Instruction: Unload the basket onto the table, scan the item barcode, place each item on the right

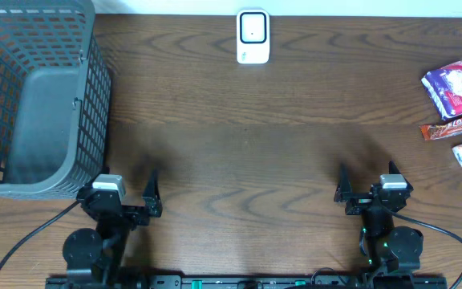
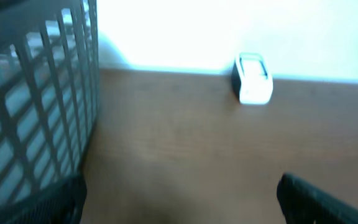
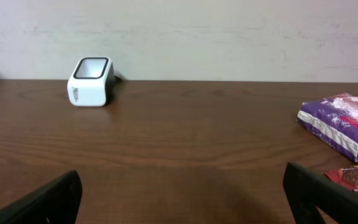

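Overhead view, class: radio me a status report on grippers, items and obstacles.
Open and empty: left gripper, right gripper. The snack packets untouched at right edge; scanner at far edge. Nothing between them; basket at left.

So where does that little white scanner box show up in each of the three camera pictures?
Overhead: scanner box at top centre, near the far edge of the table.
Left wrist: scanner box upper right of centre, right of the grey basket.
Right wrist: scanner box upper left, well left of the purple packet.
Shared landmark: the table's far edge meeting the pale wall, just behind it.
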